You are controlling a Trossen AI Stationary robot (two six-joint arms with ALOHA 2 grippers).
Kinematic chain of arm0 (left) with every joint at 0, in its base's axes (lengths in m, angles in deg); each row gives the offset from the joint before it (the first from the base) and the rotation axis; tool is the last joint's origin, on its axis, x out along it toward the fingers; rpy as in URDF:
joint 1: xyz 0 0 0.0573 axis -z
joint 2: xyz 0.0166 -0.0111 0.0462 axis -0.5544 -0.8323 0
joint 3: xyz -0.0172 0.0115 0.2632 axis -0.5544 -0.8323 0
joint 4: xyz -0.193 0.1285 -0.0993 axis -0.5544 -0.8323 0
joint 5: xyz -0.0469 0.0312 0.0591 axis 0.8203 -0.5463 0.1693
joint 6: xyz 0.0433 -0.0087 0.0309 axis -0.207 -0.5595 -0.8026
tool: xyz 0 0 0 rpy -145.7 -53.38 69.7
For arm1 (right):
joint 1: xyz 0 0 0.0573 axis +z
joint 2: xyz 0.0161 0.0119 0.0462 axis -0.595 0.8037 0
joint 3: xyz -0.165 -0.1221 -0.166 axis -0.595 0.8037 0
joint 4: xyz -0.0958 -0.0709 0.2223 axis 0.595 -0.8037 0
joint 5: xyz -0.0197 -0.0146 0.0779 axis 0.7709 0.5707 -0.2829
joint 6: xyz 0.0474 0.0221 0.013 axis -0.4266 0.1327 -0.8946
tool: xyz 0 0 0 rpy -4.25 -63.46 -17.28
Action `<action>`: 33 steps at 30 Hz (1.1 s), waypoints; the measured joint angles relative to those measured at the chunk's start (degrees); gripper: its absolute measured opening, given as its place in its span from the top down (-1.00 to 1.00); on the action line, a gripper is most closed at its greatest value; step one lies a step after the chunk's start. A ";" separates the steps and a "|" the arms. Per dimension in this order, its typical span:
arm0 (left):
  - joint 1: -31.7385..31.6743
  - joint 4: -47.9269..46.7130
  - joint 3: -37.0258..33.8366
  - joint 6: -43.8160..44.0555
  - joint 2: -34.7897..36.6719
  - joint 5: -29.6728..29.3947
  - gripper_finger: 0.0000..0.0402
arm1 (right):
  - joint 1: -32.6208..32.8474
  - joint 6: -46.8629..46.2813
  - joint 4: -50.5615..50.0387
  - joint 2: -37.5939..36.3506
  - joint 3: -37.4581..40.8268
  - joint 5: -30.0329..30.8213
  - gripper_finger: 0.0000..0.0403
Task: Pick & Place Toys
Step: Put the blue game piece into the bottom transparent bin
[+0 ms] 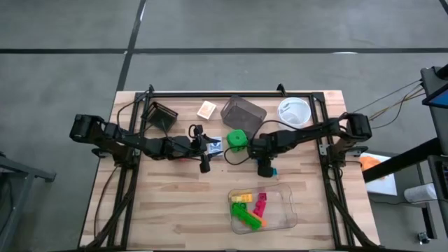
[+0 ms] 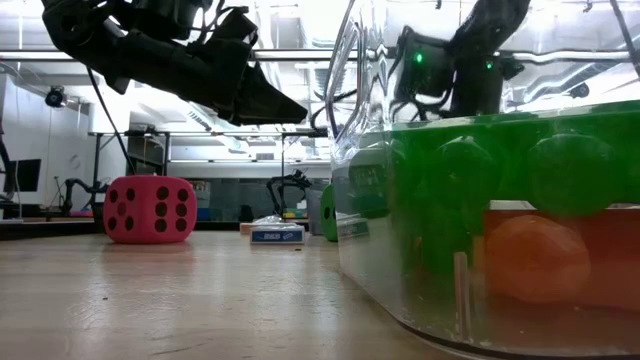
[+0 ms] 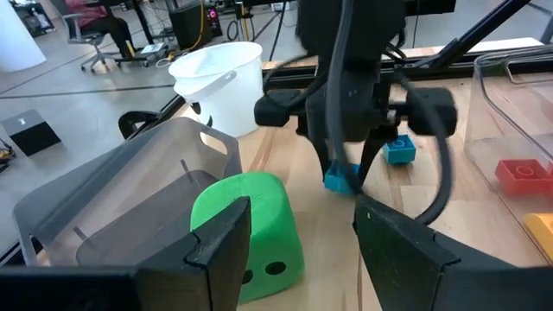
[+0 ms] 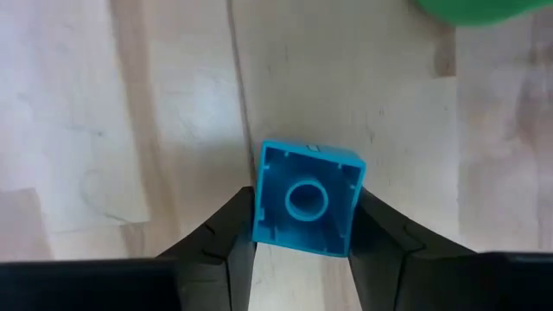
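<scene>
My right gripper (image 1: 267, 169) is shut on a teal brick (image 4: 307, 203) near the table's middle, just right of the green die (image 1: 237, 138). My left gripper (image 3: 298, 242) is open and empty, raised above the table and pointing at the green die (image 3: 251, 229). The white-blue card pack (image 1: 213, 145) lies flat beside it. The pink-red die (image 2: 150, 210) stands on the table. A second teal brick (image 3: 399, 151) lies on the table beyond the right gripper. The tan block (image 1: 206, 109) lies at the far side. Several bright bricks (image 1: 248, 210) lie in the clear tray (image 1: 287, 213). My right gripper pinches the teal brick by two opposite side walls (image 4: 259, 207) between its two fingers (image 4: 220, 238). The fingers come from above, pointing down. The brick's hollow underside (image 4: 307, 199) faces up toward the wrist. The brick is close over the table; whether it is clear of the wood I cannot tell.
A grey see-through container (image 1: 243, 112) and a white round bowl (image 1: 294, 112) stand at the far side, and a dark container (image 1: 162, 115) stands far left. The clear tray sits near the front edge, right of the middle. Bare wood lies at the front left.
</scene>
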 joint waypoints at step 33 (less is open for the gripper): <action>0.00 -0.45 -0.02 0.02 -0.02 0.02 -0.04 | 29.30 -6.97 27.40 -23.73 10.50 3.43 0.33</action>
